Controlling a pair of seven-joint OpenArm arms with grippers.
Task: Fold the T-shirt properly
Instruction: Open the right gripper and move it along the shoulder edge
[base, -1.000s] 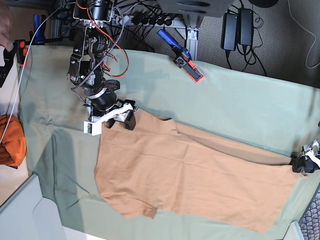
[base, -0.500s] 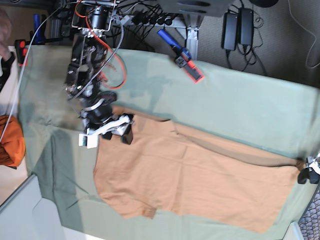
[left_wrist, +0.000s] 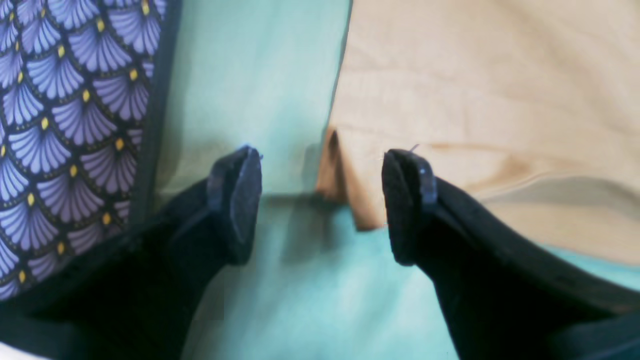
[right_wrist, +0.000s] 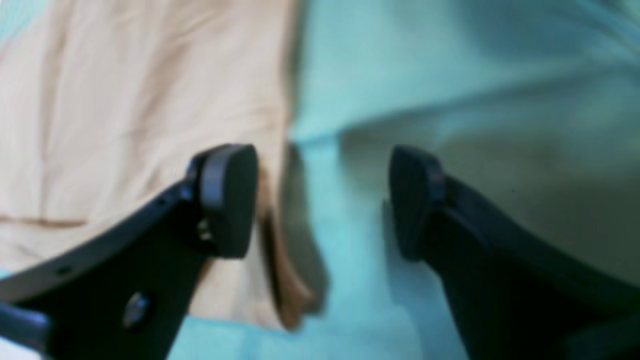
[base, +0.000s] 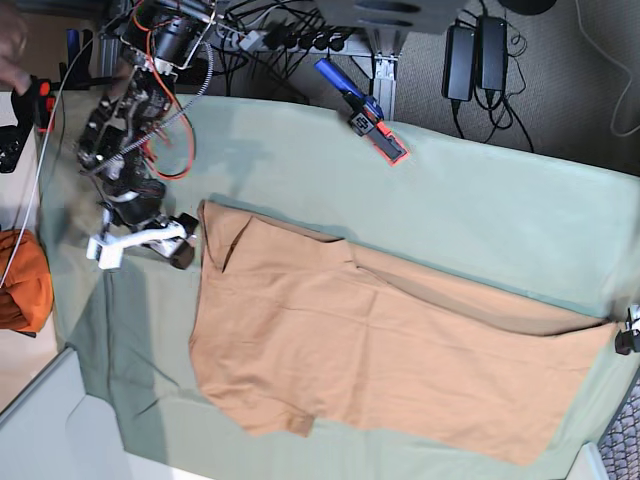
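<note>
- The T-shirt (base: 390, 350) lies flat on the sage-green cloth (base: 480, 200) covering the tabletop, with one long strip along its far edge turned over; by my judgement that is a first fold only.
- A sleeve sticks out at the T-shirt's near edge, so the second side fold and the crosswise folds look undone.
- The right tool (base: 145, 245) sits just beside the T-shirt's corner, jaws wide, holding nothing.
- The left tool (left_wrist: 322, 205) is at the T-shirt's opposite corner, jaws wide and empty.
</note>
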